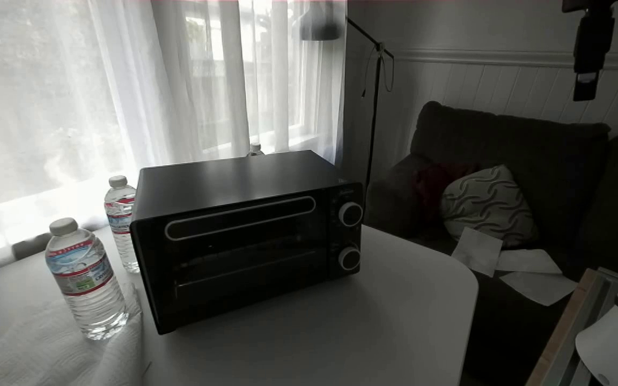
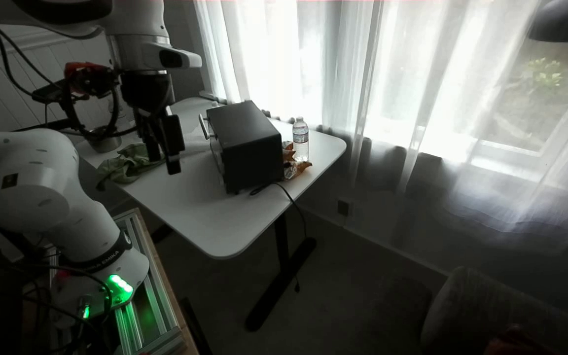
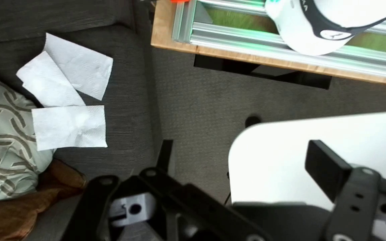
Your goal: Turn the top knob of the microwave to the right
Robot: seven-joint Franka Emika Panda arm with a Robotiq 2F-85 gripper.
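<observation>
The black microwave (image 1: 234, 179), shaped like a toaster oven, stands on the white table; it also shows in an exterior view (image 2: 252, 153). Its top knob (image 1: 350, 214) is round with a pale ring, at the right of its front. A similar bottom knob (image 1: 348, 258) sits below it. The knobs face the robot's side. My gripper (image 2: 164, 164) hangs in the air in front of the microwave, fingers down, apart from it. It shows at the upper right in an exterior view (image 1: 586, 88). In the wrist view its fingers (image 3: 240, 145) are wide apart with nothing between them.
Water bottles (image 1: 86, 279) (image 2: 301, 140) stand beside and behind the microwave on the table (image 1: 411, 300). A green cloth (image 2: 128, 165) and a metal bowl (image 2: 105, 140) are at the table's robot-side edge. A cord (image 2: 289, 195) hangs off the table. A sofa (image 1: 507, 123) and a lamp (image 1: 376, 107) stand beyond.
</observation>
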